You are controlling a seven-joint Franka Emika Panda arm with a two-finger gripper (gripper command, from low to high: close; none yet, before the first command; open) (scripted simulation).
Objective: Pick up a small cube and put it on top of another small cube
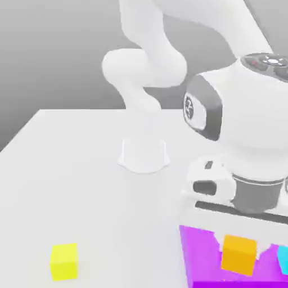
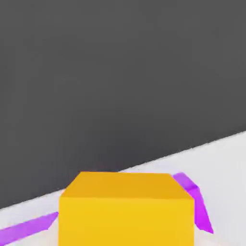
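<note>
The small cube (image 1: 239, 254) is plain orange and sits directly under my hand, at the lower part of the exterior view's right. My gripper (image 1: 239, 257) is shut on it, with a white finger at each side of the cube. In the hand view the same orange cube (image 2: 126, 211) shows very close, with purple showing past both its sides. The cube is over the purple slab (image 1: 201, 253); I cannot tell whether it touches it. The another small cube may be the cyan or the yellow one.
A big flat purple slab lies under the hand. A cyan cube (image 1: 283, 260) is at the exterior view's right edge. A yellow cube (image 1: 63, 261) rests on the white table (image 1: 73, 180) at the exterior view's lower left. The arm's base (image 1: 144, 154) stands further back.
</note>
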